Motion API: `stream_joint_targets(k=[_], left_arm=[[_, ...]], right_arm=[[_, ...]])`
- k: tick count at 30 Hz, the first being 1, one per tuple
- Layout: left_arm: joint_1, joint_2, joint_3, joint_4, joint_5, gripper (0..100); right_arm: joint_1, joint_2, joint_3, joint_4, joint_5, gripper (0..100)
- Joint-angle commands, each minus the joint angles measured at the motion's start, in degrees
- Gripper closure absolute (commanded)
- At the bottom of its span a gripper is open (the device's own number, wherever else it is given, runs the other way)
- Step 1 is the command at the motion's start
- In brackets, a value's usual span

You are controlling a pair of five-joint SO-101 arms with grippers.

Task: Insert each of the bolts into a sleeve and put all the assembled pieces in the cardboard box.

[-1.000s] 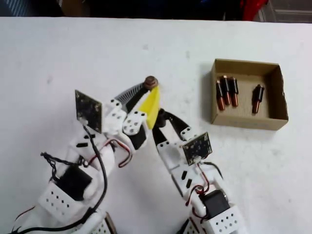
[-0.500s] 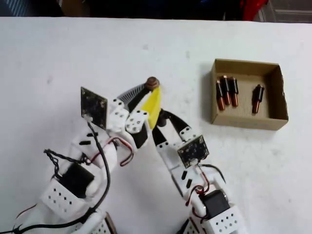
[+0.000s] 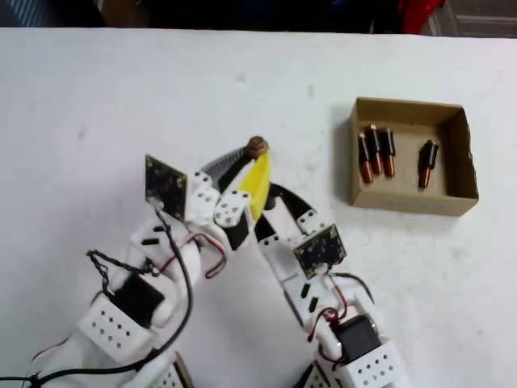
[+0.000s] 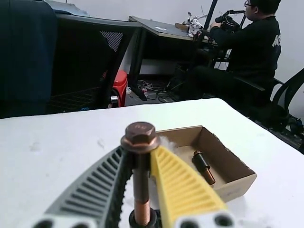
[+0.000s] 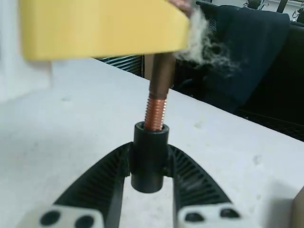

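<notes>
My left gripper (image 4: pixel 141 159) is shut on a copper bolt (image 4: pixel 139 167), held upright by its shank between the grey and yellow fingers (image 3: pixel 257 183); its hex head (image 3: pixel 257 146) shows from above. Just below it, my right gripper (image 5: pixel 149 164) is shut on a black sleeve (image 5: pixel 149 156), also upright. The bolt's threaded tip (image 5: pixel 155 114) sits in the sleeve's mouth. The cardboard box (image 3: pixel 453 200) lies to the right with several assembled pieces (image 3: pixel 375 153) inside; one of them (image 4: pixel 204 169) shows in the left wrist view.
Both arms stand close together at the table's front centre, their grippers (image 3: pixel 260 198) overlapping in the high view. White tabletop (image 3: pixel 121 89) stretches to the left and behind. A person sits at a desk far off in the room.
The left arm has shifted slightly right and forward, carrying the bolt with it. The right arm holds its place.
</notes>
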Motion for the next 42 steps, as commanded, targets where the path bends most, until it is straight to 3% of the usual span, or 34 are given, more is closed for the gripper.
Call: stream_joint_targets(k=[1, 10, 14, 24, 31, 42], left_arm=[[0.57, -0.13, -0.26, -2.81, -0.18, 98], [3.03, -0.13, 0.00, 6.86, 0.44, 98], [2.77, -0.22, 2.64, 6.95, 5.54, 98], [2.77, -0.22, 4.31, 6.95, 5.54, 97], [2.68, -0.22, 4.57, 7.21, 5.54, 79], [-3.91, -0.22, 2.20, 6.95, 5.54, 78]], right_arm=[[0.13, -0.48, 0.35, -1.45, 0.62, 98.1], [0.22, -0.48, 0.35, -1.10, 0.62, 98.1], [0.48, -0.40, 0.35, -1.01, -0.35, 98.1], [2.24, -0.40, 0.35, -1.01, -2.90, 98.1], [2.24, -0.40, 0.35, -0.92, -2.90, 98.1], [2.24, -0.40, 0.35, -0.92, -2.90, 98.1]])
